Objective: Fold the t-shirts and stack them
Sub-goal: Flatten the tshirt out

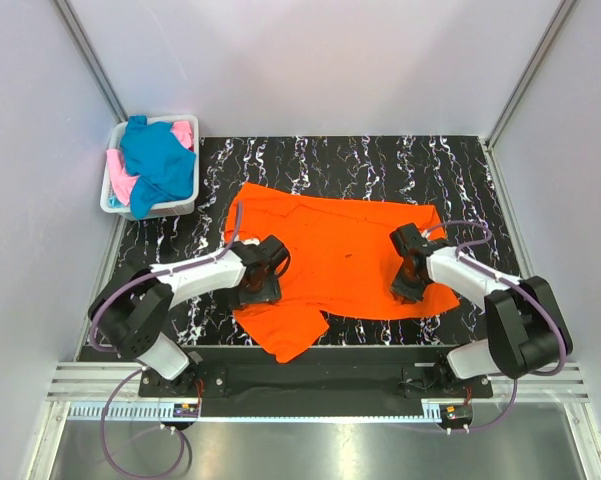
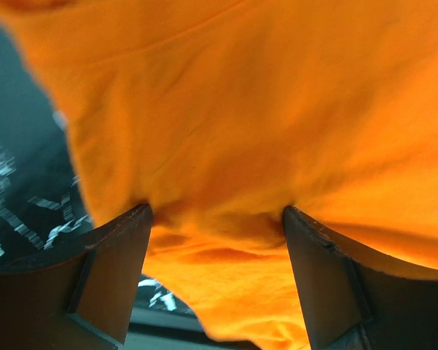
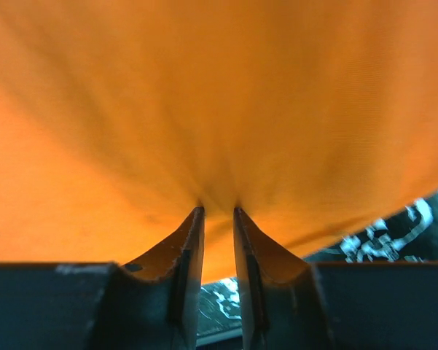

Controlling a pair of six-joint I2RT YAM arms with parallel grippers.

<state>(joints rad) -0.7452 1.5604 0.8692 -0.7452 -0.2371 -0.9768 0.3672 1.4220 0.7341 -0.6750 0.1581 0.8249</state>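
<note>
The bright orange t-shirt [image 1: 345, 250] lies spread on the black marbled table [image 1: 380, 160], with a rumpled flap at its near left corner. My left gripper [image 1: 263, 272] rests on the shirt's left side. In the left wrist view it [image 2: 216, 219] is open wide, both fingertips pressed into the orange cloth [image 2: 233, 109]. My right gripper [image 1: 410, 268] is on the shirt's right side. In the right wrist view it [image 3: 219, 211] is slightly open on a pinch of the orange cloth [image 3: 204, 95]. The teal-blue t-shirt [image 1: 158, 160] and the pink t-shirt [image 1: 183, 131] lie in the basket.
The white plastic basket [image 1: 109, 201] stands at the table's far left corner, beside the left wall. Grey walls enclose the table on three sides. The table's front edge runs just beyond the arm bases.
</note>
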